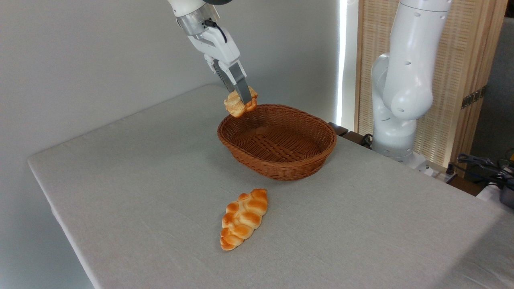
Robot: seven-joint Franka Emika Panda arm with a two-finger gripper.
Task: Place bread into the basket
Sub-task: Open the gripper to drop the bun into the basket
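**Bun being let go in the air at the far left rim of the wicker basket**

The basket (277,140), an oval of brown woven wicker with low sloping sides, stands on the grey cloth-covered table (140,180), its long axis running from upper left to lower right in the camera view. Its woven floor is bare; nothing lies inside it.

The bread (239,105), a small round pale golden bun, hangs clear of the table, just above and overlapping the basket's far left rim as seen from the camera. Whether it is past the rim or short of it cannot be told from this single view. The bun is tilted: its ridged lower half faces down and to the left, and its flaky domed top faces up and to the right. Being nearly round, it shows no marked long axis.

The gripper (245,98) reaches down from the upper left, slanting toward the lower right. Its grey fingers (243,90) are opening to let go of the bun, the nearer one crossing the bun's face, the other hidden behind it. The bun sits at the fingertips and protrudes to either side of them.

A braided orange-brown loaf (243,218) lies flat on the table in front of the basket, well apart from it, its long axis steeply diagonal.
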